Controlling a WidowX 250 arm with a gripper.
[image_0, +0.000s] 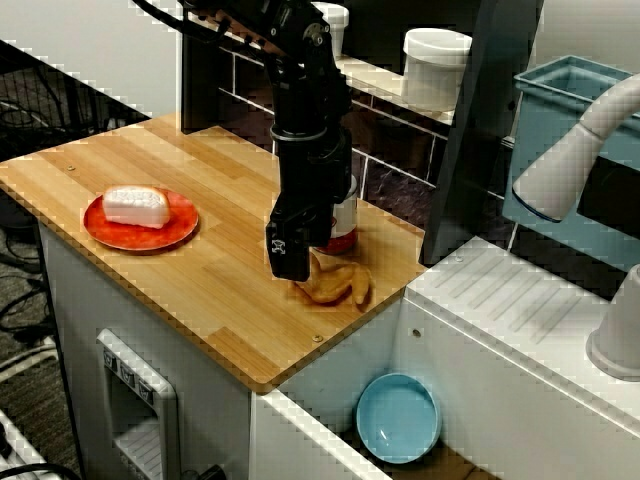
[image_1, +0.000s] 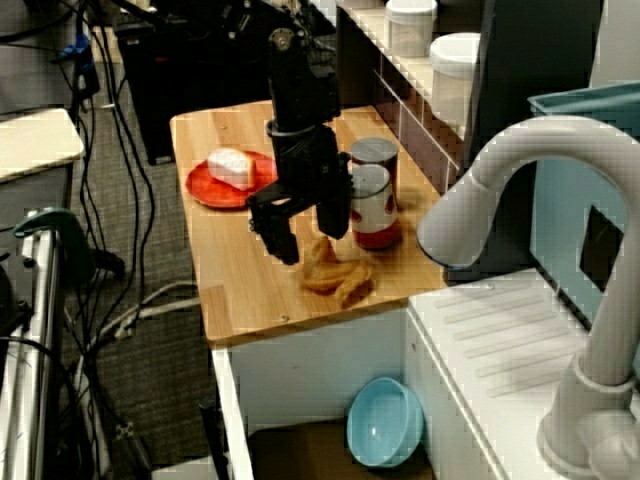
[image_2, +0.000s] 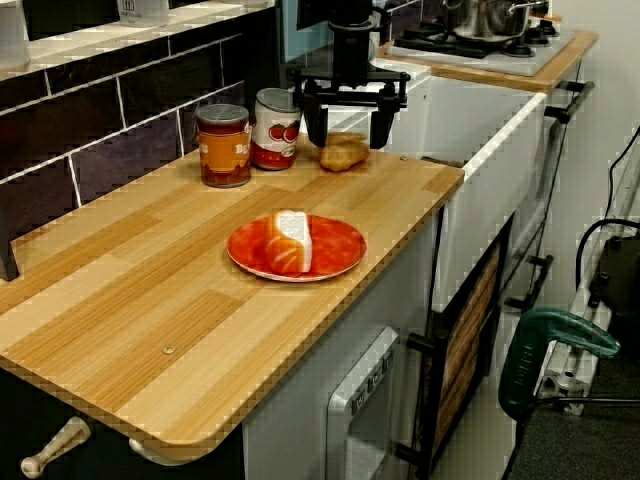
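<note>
- The view from above: the gripper (image_0: 305, 262) hangs fingers-down over the brown pastry (image_0: 335, 284), which lies near the wooden counter (image_0: 200, 290)'s edge, just beside the tomato can (image_0: 346, 215); the red plate (image_0: 112, 236) sits well apart.
- The view from the sink side: the fingers are spread wide and hold nothing; their tips look low by the pastry (image_1: 338, 275); whether they touch it is unclear; I judge this the approach.
- The view along the counter: the pastry (image_2: 343, 152) lies between the spread fingers; the jar (image_2: 223, 145) stands beside the tomato can (image_2: 272, 128); a grasp would call for lowering straight down, clear of the tomato can.
</note>
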